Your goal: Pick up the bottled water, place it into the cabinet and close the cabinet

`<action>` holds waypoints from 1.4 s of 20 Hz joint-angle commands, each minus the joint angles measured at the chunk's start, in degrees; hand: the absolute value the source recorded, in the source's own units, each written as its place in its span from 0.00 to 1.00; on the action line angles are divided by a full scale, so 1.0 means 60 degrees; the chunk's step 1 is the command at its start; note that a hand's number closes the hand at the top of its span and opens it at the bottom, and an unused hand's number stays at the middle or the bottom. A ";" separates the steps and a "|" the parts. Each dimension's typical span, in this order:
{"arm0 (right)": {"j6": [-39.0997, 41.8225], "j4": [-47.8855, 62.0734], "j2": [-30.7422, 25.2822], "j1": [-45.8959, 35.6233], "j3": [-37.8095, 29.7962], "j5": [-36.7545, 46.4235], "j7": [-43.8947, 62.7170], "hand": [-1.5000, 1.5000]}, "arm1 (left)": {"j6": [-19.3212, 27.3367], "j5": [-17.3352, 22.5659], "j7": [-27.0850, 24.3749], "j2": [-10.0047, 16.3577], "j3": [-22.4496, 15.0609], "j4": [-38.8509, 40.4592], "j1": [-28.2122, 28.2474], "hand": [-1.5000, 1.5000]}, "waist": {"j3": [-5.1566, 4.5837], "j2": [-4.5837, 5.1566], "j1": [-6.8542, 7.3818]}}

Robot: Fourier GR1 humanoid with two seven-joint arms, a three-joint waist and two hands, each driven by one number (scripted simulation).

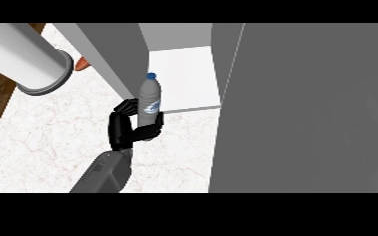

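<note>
At the mouth of the open cabinet (184, 77), the left hand (125, 127) grasps the bottled water (150, 99), with the fingers and thumb curled round the lower half of the bottle. The bottle is close to upright, blue cap uppermost. It is just beside the cabinet's left wall and level with the front edge of the white cabinet floor. Whether its base touches the marble counter (44, 135) cannot be told, because the hand hides it. The step in hand is judged to be the transfer: pick-up is complete, placement is not yet done. The next move calls for carrying the bottle forward and a little to the right, over the front edge and onto the cabinet floor, while keeping it apart from the left wall. The hand then releases and clears the opening. The cabinet door (295, 110), the large grey panel filling the right of the view, stands open and must be swung shut last. The grey forearm enters from the lower edge, left of centre, and rises toward the cabinet. The right hand is not visible.
</note>
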 commanded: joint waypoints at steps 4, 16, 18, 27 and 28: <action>0.0306 0.0314 -0.0232 -0.0045 -0.0406 -0.0575 -0.0058 0.00 | 0.0717 -0.0345 0.1503 -0.0318 -0.0366 0.0796 -0.2665 1.00 | -0.0140 0.0252 -0.0683; 0.0476 0.0682 -0.0487 -0.0411 -0.0499 -0.0936 0.0008 0.00 | 0.0688 0.0551 0.0914 -0.0633 0.0153 0.0302 -0.2308 1.00 | -0.0192 0.0381 -0.0752; 0.0548 0.0772 -0.0507 -0.0427 -0.0491 -0.0980 -0.0002 0.00 | 0.0514 0.0592 0.1027 -0.0449 0.0099 0.0336 -0.2328 1.00 | -0.0184 0.0379 -0.0740; 0.0635 0.0908 -0.0739 -0.0671 -0.0626 -0.1168 0.0046 0.00 | 0.0812 0.0670 0.0820 -0.0182 0.0095 0.0291 -0.2280 0.00 | -0.0184 0.0401 -0.1060; 0.0718 0.0896 -0.0624 -0.0663 -0.0493 -0.1159 -0.0048 0.00 | 0.0856 0.0671 0.0749 -0.0187 0.0112 0.0279 -0.2337 0.00 | -0.0176 0.0405 -0.1043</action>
